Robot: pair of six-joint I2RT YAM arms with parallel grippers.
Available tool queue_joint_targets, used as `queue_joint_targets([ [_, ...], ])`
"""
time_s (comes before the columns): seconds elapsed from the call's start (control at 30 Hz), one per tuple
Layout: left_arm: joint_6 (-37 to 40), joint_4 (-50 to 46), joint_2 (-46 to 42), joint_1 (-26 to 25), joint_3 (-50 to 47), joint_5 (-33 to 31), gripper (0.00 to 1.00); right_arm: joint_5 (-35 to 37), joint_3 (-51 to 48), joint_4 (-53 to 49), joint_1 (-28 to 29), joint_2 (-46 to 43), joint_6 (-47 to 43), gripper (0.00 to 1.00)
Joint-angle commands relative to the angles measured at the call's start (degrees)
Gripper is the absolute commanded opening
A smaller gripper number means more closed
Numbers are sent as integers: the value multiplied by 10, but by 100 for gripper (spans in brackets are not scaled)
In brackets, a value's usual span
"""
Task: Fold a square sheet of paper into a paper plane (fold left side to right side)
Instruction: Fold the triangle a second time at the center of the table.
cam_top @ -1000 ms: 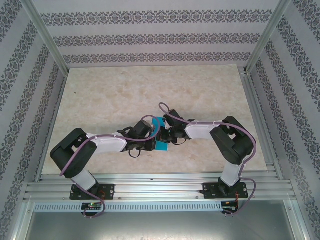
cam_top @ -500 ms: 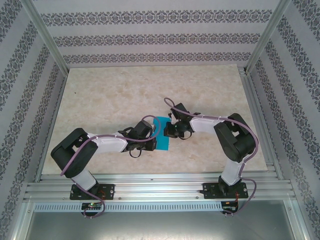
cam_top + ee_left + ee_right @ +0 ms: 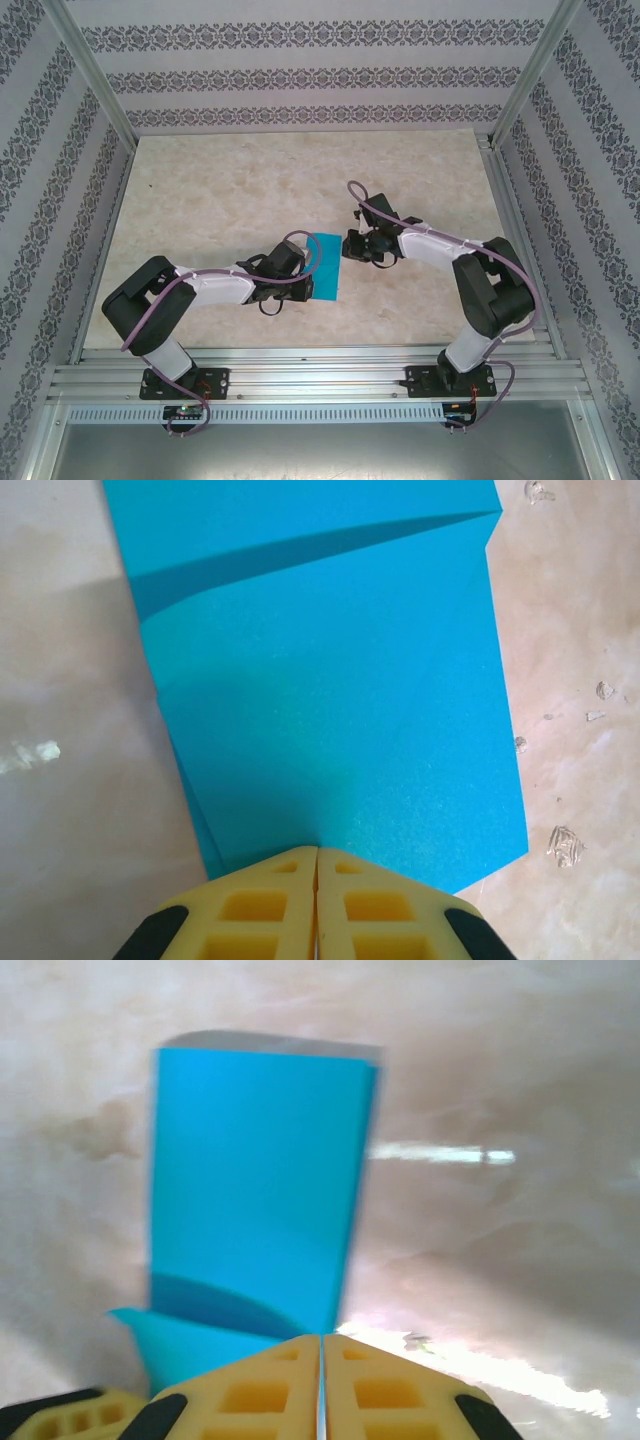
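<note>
The left pincer (image 3: 317,852), shut tight, touches the left edge of the folded blue sheet of paper (image 3: 326,268), which lies on the table (image 3: 200,190) with its long side running near to far, and the shut right pincer (image 3: 350,246) sits near its right edge

Blue paper (image 3: 330,680) far edge in full view; near edge in view to the right of the left fingers (image 3: 250,910).
</note>
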Motion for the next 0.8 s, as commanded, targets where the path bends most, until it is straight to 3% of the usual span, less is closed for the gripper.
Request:
queue_joint_targets([
  [0.0, 10, -68, 20, -10, -25, 3, 10, -36, -30, 62, 39, -3, 49, 10],
  [0.23, 13, -68, 19, -12, -25, 5, 10, -55, -25, 139, 76, 74, 96, 10],
  [0.53, 10, -81, -3, -11, -37, 10, 12, 20, -25, 40, 68, 106, 65, 10],
  [0.77, -2, -97, -23, -11, -70, 6, 12, 23, -25, 36, 64, 119, 63, 10],
])
